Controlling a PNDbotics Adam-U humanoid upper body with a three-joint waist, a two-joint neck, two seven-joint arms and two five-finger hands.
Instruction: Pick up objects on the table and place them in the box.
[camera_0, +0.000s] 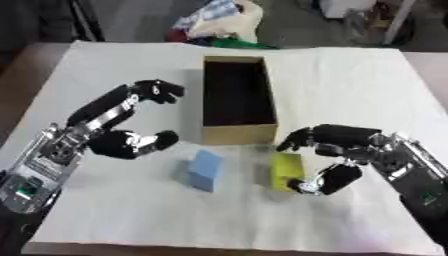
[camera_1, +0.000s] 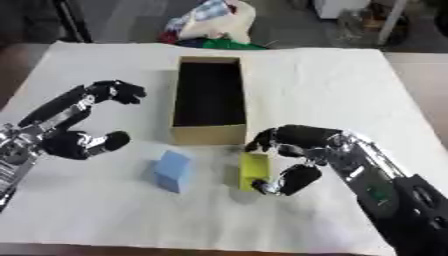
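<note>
My left hand (camera_0: 131, 142) hangs at the middle left of the frame with fingers and thumb spread in a wide arc, holding nothing, and the blue block (camera_0: 205, 169) sits lower centre, just right of its thumb. Right of that stands the yellow-green block (camera_0: 285, 171), upright with its long axis vertical, below and to the right of the near right corner of the box (camera_0: 238, 133), whose length runs toward the top of the frame. My right hand (camera_0: 337, 152) curves around that block from the right, thumb low against its side, though I can't say if the upper fingers touch, so the lift looks like its job.
</note>
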